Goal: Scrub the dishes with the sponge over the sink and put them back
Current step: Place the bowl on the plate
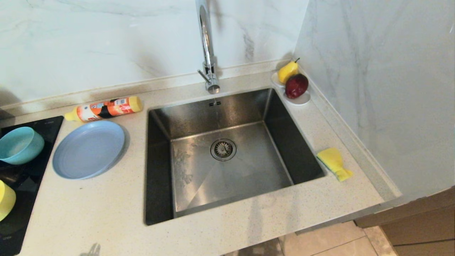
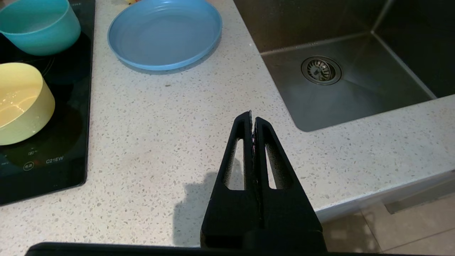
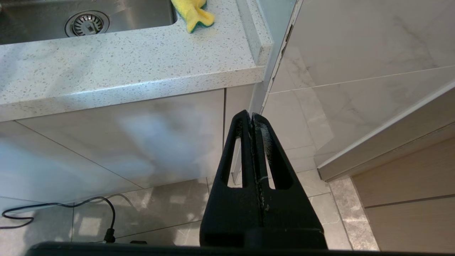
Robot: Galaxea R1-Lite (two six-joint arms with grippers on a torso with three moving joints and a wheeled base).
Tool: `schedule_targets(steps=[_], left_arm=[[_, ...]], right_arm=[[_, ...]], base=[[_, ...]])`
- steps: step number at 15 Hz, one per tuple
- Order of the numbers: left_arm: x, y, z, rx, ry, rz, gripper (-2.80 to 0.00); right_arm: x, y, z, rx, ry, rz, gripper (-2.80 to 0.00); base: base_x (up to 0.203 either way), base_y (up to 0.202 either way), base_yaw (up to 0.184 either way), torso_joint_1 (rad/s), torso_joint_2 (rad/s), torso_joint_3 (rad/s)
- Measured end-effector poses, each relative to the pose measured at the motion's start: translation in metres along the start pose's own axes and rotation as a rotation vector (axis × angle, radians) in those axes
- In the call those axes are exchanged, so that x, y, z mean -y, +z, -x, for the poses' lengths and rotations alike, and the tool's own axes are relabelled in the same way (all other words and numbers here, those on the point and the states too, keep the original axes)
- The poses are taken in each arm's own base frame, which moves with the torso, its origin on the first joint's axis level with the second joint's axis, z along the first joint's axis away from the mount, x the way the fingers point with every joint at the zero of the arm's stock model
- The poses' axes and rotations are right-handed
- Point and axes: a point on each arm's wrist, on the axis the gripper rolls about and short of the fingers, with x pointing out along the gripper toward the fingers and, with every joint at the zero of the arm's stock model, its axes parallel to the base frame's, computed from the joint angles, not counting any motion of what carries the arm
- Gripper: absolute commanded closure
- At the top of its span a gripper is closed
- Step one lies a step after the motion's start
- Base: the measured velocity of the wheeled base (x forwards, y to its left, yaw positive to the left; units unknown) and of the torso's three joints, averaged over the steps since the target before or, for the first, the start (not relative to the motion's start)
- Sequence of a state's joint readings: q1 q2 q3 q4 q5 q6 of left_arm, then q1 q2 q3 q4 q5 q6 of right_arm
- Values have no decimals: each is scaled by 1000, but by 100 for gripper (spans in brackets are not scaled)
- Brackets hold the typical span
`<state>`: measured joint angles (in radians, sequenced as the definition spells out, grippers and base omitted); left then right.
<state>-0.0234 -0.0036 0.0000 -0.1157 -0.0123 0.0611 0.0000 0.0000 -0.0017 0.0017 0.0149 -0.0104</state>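
A grey-blue plate (image 1: pixel 89 148) lies on the counter left of the steel sink (image 1: pixel 199 199). Further left, a teal bowl (image 1: pixel 19 145) and a pale yellow bowl (image 1: pixel 6 200) stand on a black cooktop (image 1: pixel 25 227). The yellow sponge (image 1: pixel 335 163) rests on the counter right of the sink. My left gripper (image 2: pixel 253 115) is shut and empty, held over the counter's front part near the sink's corner. My right gripper (image 3: pixel 251 116) is shut and empty, below and in front of the counter edge, over the floor. Neither gripper shows in the head view.
A chrome faucet (image 1: pixel 208 46) rises behind the sink, running a thin stream of water. An orange-and-yellow detergent bottle (image 1: pixel 105 108) lies behind the plate. A white dish (image 1: pixel 300 99) with a pear and a red apple sits in the back right corner. A marble wall (image 1: pixel 384 89) bounds the right side.
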Motion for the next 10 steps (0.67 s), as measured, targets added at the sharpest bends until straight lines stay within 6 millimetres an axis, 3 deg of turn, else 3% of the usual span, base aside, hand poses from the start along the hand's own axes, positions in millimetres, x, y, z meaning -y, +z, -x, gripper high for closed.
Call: schedule_targets(steps=[10], left_arm=[[0, 0, 0, 0, 0, 0, 0]], right_arm=[[0, 0, 0, 0, 0, 0, 0]], base=[[0, 0, 0, 0, 0, 0]])
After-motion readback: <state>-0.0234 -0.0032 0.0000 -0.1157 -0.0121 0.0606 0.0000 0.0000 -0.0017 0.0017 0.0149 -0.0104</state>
